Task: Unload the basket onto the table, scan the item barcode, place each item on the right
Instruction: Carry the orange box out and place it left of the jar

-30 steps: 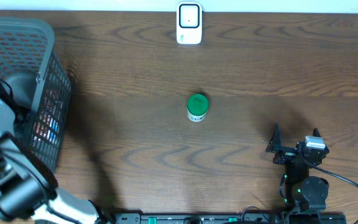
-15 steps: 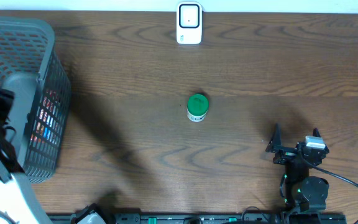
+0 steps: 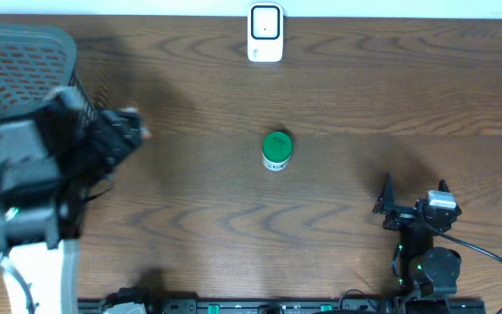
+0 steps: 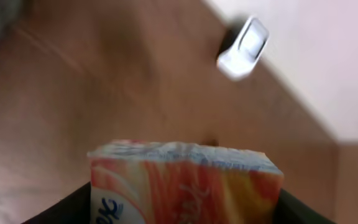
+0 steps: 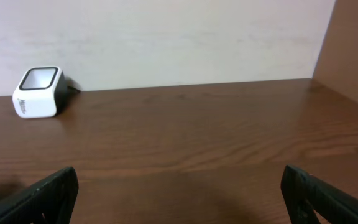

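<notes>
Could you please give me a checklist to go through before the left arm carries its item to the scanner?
1. Grip: ok. The orange and white packet sits between the fingers of the left hand.
2. Clear of the basket: ok. The hand appears past its rim, over the table.
3. Barcode orientation: cannot tell. No barcode shows on the visible face.
4. Path to the scanner: likely ok. The green-lidded jar stands mid-table, off the direct line.
5. Right hand: ok. It is open and low at the near right, away from the route.
</notes>
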`<state>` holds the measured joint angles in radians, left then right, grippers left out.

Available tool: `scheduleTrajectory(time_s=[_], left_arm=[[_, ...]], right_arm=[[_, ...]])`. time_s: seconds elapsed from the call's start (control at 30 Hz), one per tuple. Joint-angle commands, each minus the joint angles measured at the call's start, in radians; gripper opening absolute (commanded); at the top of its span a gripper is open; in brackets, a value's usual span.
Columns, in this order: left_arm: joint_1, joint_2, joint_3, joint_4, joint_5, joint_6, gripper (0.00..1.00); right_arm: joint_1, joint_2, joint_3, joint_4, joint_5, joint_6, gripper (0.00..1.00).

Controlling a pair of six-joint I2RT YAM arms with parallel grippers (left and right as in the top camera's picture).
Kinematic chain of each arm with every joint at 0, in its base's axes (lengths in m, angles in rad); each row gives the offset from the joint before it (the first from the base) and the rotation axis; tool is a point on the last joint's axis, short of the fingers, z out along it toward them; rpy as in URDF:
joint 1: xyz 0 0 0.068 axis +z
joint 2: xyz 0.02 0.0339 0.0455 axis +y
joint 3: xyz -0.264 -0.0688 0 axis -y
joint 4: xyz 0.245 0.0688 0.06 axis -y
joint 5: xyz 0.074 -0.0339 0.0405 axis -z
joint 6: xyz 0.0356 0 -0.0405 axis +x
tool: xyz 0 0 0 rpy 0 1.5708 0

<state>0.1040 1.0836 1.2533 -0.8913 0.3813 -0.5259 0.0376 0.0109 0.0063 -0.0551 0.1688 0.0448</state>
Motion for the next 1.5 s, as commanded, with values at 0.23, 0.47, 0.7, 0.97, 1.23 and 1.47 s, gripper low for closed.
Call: scheduleTrajectory(time_s=[0.23, 0.47, 0.7, 0.97, 1.23, 1.47], left_arm=[[-0.423, 0.389, -0.027, 0.034, -0.370, 0.005, 0.68], [-0.510, 0.678, -0.027, 0.159, -0.420, -0.018, 0.69], [-0.528, 0.838, -0.027, 0.224, -0.419, -0.051, 0.75], [-0.528, 0.646, 0.002, 0.175, -0.416, 0.000, 0.96], [-0.454, 0.176, 0.141, 0.089, -0.421, 0.127, 0.98], [-0.071, -0.036, 0.325, -0.011, -0.452, 0.124, 0.98]], right_arm=[[-0.006, -0.004, -0.001, -0.005, -0.002, 0.010, 0.99], [-0.006, -0.004, -0.001, -0.005, -0.002, 0.010, 0.99], [-0.006, -0.004, -0.001, -0.005, -0.002, 0.010, 0.99], [-0.006, -0.004, -0.001, -0.005, -0.002, 0.010, 0.99], [-0.006, -0.004, -0.001, -0.005, -0.002, 0.010, 0.99], [-0.006, -0.004, -0.001, -0.005, -0.002, 0.010, 0.99]])
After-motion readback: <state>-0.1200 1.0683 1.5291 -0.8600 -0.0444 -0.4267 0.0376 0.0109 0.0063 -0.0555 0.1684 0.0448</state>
